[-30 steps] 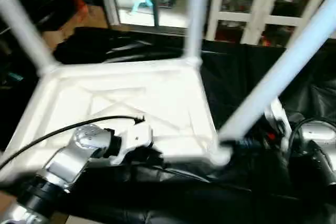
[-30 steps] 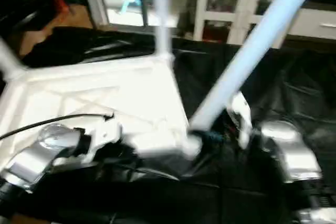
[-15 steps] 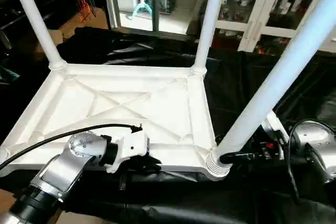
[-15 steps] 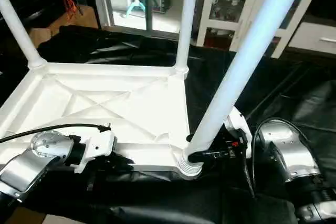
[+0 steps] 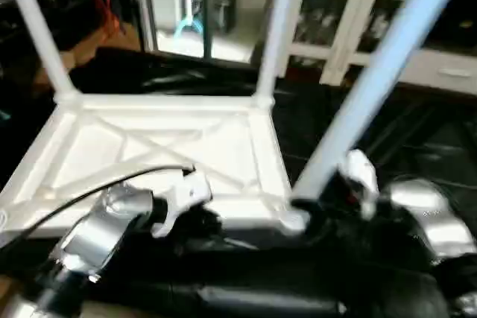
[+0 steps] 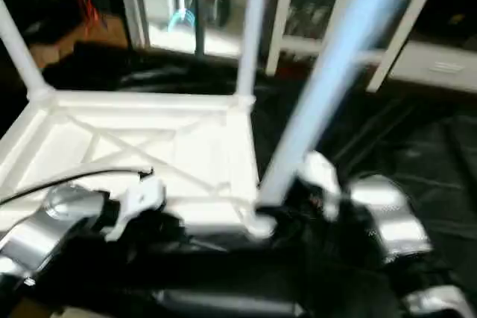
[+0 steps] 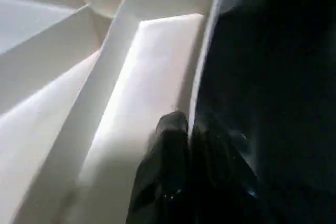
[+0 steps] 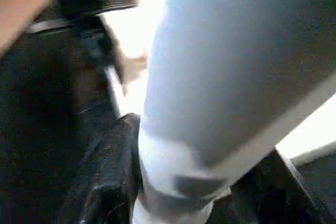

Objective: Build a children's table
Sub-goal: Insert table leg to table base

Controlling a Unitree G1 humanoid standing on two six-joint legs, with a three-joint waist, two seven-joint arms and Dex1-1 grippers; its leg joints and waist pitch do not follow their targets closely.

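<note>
Left gripper (image 7: pixel 190 129) pinched on the near rim of the tabletop (image 5: pixel 149 154), one finger (image 7: pixel 167 150) inside the rim, the other outside over the black cloth (image 5: pixel 358 132), fingers almost together. Right gripper (image 5: pixel 309 210) closed around the foot of the near right leg (image 5: pixel 373 87), just above the corner socket (image 5: pixel 293 219); in the right wrist view, black fingers (image 8: pixel 105 177) on both sides of the white tube, about half apart, the tube between them.

Tabletop upside down on the black cloth, ribbed underside up, X-shaped ribs visible inside the shallow tray of the rim. Nothing loose inside this tray; only the left arm's black cable (image 5: pixel 97 188) passing over it.

Far left leg (image 5: pixel 33 31) standing in its corner socket, far right leg (image 5: pixel 272 31) also standing in its socket. Near right leg leaning away to the upper right. Near left corner hidden at the edge, cannot tell about a leg there.

White cabinets with glass doors (image 5: pixel 350 20) behind the cloth.
</note>
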